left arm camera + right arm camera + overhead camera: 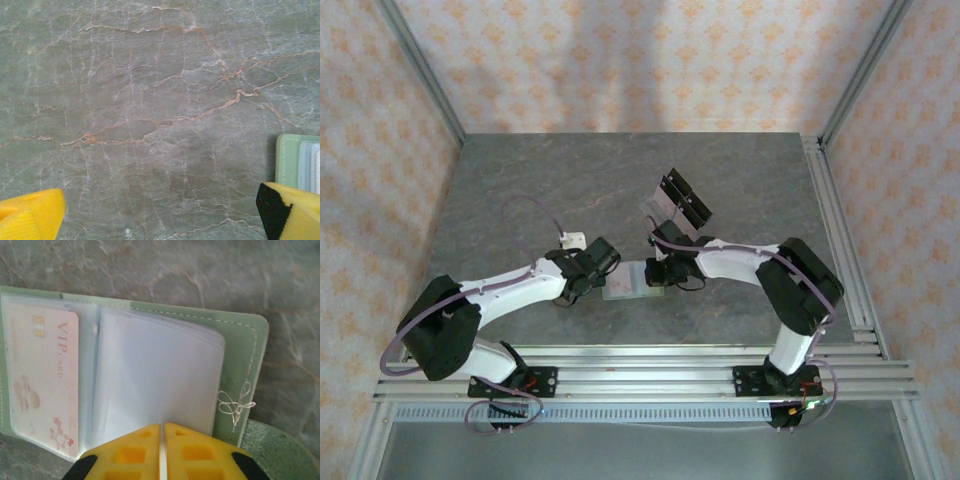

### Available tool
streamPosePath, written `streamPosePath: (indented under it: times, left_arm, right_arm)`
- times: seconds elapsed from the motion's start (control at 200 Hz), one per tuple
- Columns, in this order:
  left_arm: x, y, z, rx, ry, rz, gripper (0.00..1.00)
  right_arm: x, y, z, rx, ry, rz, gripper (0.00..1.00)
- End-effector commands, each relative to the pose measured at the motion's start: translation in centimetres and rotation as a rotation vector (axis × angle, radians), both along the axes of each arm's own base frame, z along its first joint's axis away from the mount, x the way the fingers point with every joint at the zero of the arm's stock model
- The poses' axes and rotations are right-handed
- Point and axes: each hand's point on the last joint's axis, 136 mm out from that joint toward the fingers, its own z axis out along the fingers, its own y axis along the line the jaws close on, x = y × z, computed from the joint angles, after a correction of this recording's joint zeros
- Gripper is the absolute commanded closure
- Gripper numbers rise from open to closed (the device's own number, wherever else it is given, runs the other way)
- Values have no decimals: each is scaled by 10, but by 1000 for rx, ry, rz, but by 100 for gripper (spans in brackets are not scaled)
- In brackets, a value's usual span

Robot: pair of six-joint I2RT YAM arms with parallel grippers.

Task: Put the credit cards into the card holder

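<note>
The card holder [628, 282] lies open at 3 o'clock from my left gripper [160, 215], fingers wide apart. One credit card [45, 380] sits sleeved at its 9 o'clock. My right gripper [163, 429], fingers together at 6 o'clock of the clear sleeve [155, 370], might drag the holder askew.
</note>
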Motion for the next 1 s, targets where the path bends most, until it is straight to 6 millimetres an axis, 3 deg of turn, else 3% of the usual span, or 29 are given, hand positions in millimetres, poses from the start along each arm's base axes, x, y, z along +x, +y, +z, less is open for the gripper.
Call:
streamPosePath:
  times: [0.0, 0.09, 0.27, 0.36, 0.851, 0.996]
  left_arm:
    - [9, -8, 6, -20, -19, -28, 0]
    - [10, -14, 6, -49, -22, -49, 0]
    - [9, -22, 5, -87, -25, -77, 0]
    - [8, -22, 4, -85, -24, -78, 0]
    - [6, -20, 2, -68, -26, -84, 0]
    - [6, -21, 0, -71, -24, -91, 0]
  right_arm:
    - [-9, -12, 0, -29, 10, -39, 89]
    - [-5, -6, 15, 0, -18, -38, 87]
    - [9, 0, 46, 7, -89, -26, 67]
    - [13, 0, 49, -14, -98, -11, 62]
    - [13, -1, 8, -96, -27, 13, 54]
    - [8, 10, 2, -51, 19, 17, 52]
